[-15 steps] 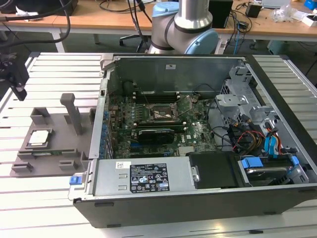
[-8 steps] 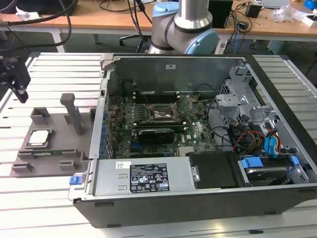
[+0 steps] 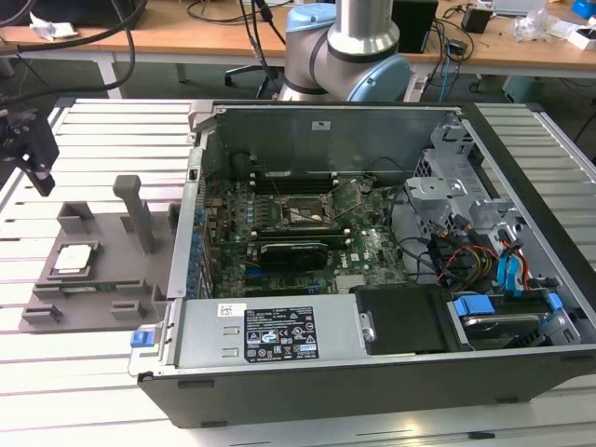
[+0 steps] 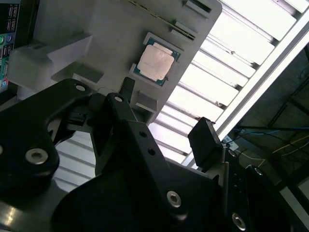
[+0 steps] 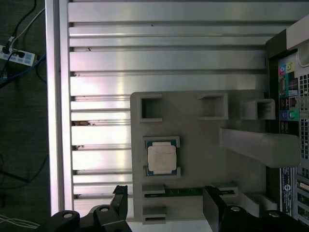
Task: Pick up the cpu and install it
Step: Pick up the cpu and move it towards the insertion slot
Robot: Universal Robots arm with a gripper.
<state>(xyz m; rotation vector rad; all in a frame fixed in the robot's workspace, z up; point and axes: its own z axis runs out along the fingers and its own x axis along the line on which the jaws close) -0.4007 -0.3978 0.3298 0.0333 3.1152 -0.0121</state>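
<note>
The cpu [image 3: 73,259] is a small square chip with a silvery top. It lies flat in a recess of the grey plastic tray [image 3: 107,279], which stands on the slatted table at the exterior view's left. My gripper [image 3: 41,175] hangs above the table just beyond the tray's far left corner, apart from the chip. In both wrist views the cpu [image 5: 161,158] [image 4: 155,63] sits on the tray [image 5: 203,140] [image 4: 72,29] some way off from my gripper [image 5: 166,203] [image 4: 166,116]. The black fingers [image 5: 120,195] are spread open and hold nothing.
An open computer case [image 3: 372,372] fills the middle and the exterior view's right, with the motherboard's black socket frame [image 3: 298,216] inside. A tall grey post [image 3: 138,209] rises from the tray near the case wall. The arm's base [image 3: 349,47] stands behind the case.
</note>
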